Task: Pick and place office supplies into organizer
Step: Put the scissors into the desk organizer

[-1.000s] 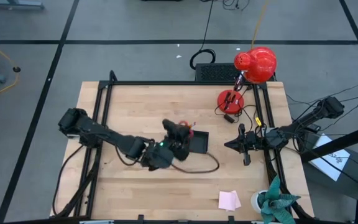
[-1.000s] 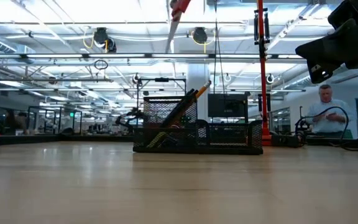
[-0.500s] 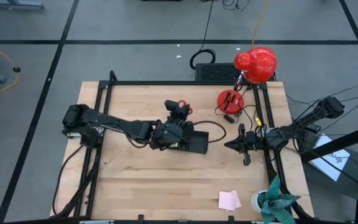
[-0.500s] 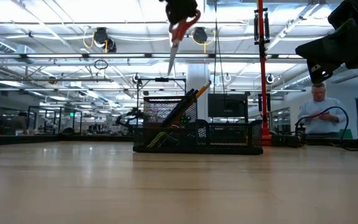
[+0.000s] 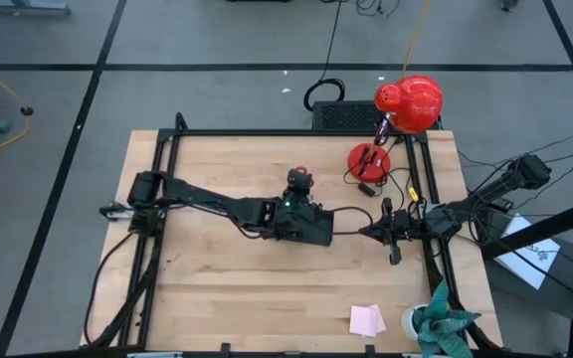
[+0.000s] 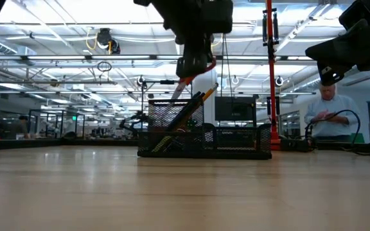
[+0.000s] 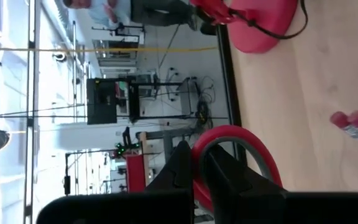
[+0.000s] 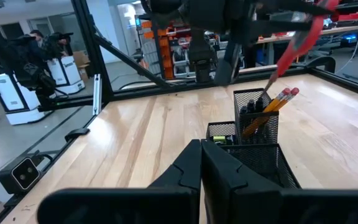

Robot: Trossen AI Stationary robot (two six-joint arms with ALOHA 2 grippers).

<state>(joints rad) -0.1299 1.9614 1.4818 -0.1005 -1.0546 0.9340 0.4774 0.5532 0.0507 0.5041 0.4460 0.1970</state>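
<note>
My left gripper [image 6: 194, 48] hovers over the organizer [image 5: 313, 228], shut on the red-handled scissors [image 6: 189, 72]. The scissors point blade-down at the tall mesh cup [image 8: 255, 115], which holds orange pencils [image 8: 277, 102] and black pens. The organizer is a black mesh tray standing on the table [image 6: 204, 135]. My right gripper [image 5: 365, 231] waits at the organizer's right end, fingers shut [image 8: 201, 165] and empty. A pink sticky-note pad [image 5: 367, 319] lies flat near the table's near edge. My left gripper holds the scissors by a red handle loop [image 7: 229, 134]. The loop arches around one finger [image 7: 241, 180] and the other finger [image 7: 182, 165] lies outside it. The fingers come in nearly level. The scissors hang tilted below them, lifted, with the blade tip [image 8: 269, 84] at the cup's mouth.
A red desk lamp [image 5: 410, 102] and its round base [image 5: 369, 159] stand at the far right corner, with cables trailing. A white roll [image 5: 412, 320] and a green plant [image 5: 446, 323] sit at the near right corner. A person [image 6: 329, 115] stands in the room beyond.
My left gripper has carried the scissors toward the table's far side, out over the organizer, and then down. In the low view the scissors have dropped from the top of the picture until the blade tip reaches the cup's mouth. My right arm has kept still.
</note>
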